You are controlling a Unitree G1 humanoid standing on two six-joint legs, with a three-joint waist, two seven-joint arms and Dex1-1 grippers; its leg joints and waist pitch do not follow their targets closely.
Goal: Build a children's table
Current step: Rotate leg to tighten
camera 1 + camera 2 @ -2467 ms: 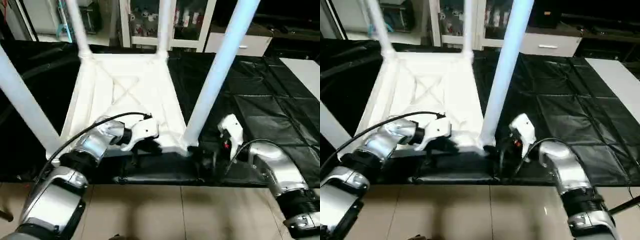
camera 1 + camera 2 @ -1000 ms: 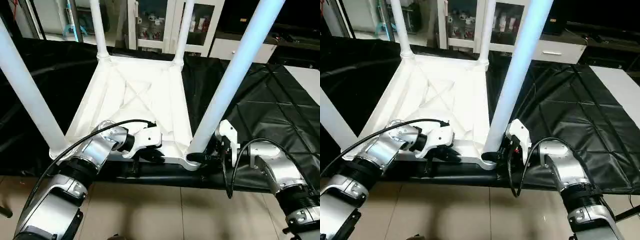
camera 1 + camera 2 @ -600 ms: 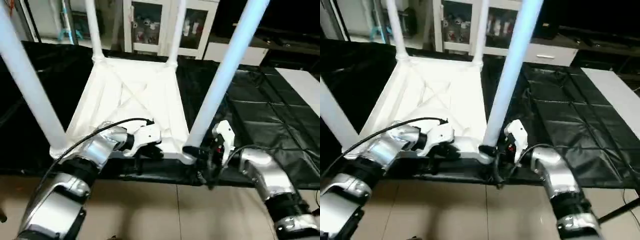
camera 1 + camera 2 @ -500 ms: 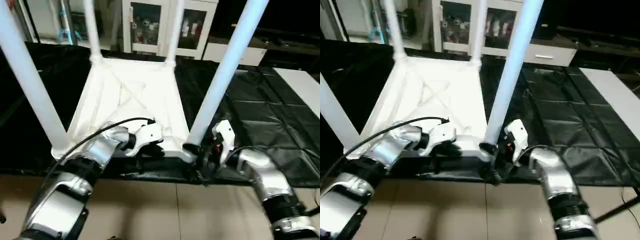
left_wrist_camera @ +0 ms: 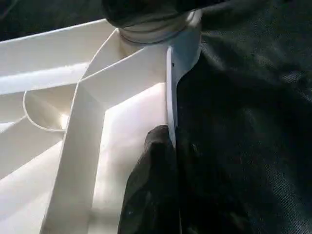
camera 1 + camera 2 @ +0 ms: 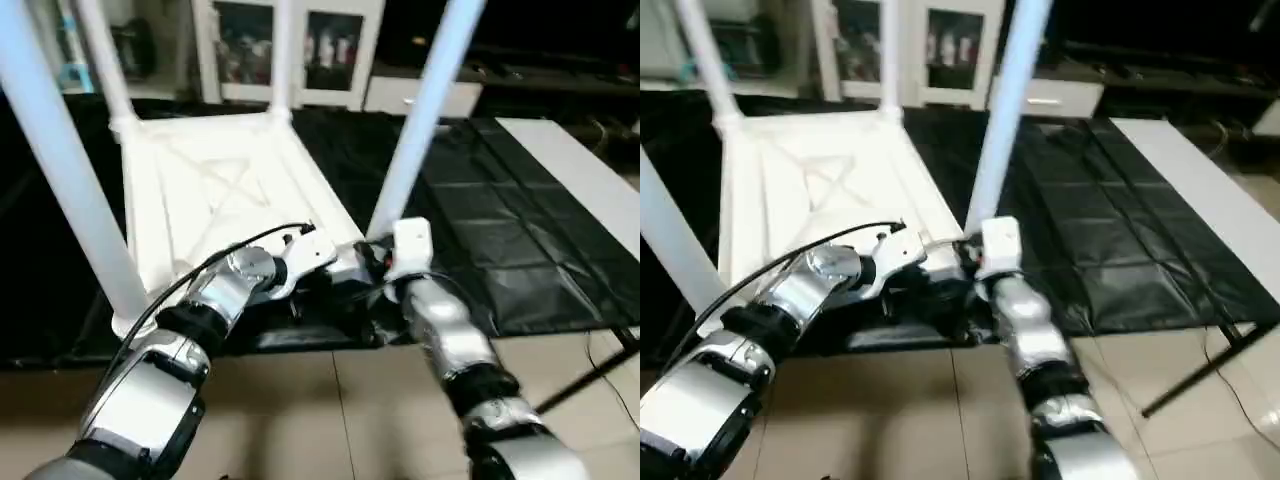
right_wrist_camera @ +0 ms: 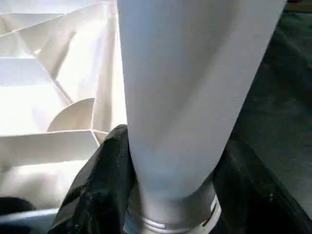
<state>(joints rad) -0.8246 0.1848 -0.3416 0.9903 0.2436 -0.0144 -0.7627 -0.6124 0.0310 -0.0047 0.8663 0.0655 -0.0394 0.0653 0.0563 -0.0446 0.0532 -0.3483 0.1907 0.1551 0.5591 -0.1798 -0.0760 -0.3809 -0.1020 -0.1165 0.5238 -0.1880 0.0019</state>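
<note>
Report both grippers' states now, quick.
Left gripper: jaws shut on the tabletop, pinching its near edge wall.
Right gripper: jaws closed around the base of the near right leg.

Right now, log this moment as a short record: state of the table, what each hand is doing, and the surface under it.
tabletop: upside down, ribbed underside up
legs: four standing in the corner sockets
left hand: shut on the tabletop's near rim
right hand: fingers either side of the near right leg at its base
surface: black-covered worktable
</note>
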